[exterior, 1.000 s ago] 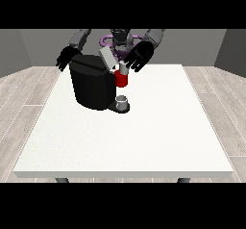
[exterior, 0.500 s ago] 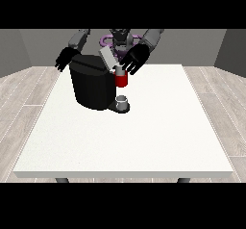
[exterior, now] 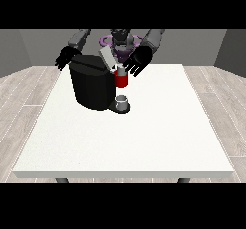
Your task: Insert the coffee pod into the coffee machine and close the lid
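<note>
The black coffee machine (exterior: 93, 86) stands on the table's far left part. Its grey lid (exterior: 106, 58) is tilted up and open. A red section (exterior: 121, 80) sits at the machine's front, above a small grey cup (exterior: 123, 101) on the drip base. The hand at the view's right (exterior: 138, 61) hovers just right of the lid and over the red section, fingers spread and pointing down. I cannot make out the coffee pod. The hand at the view's left (exterior: 65, 58) hangs open behind the machine's far left corner, holding nothing.
The white table (exterior: 158, 127) stretches wide towards the camera and to the right of the machine. The robot's torso (exterior: 120, 43) stands behind the table's far edge.
The hand at the view's right has come down and slightly left, closer to the lid and the red section. The other hand and the machine have stayed put.
</note>
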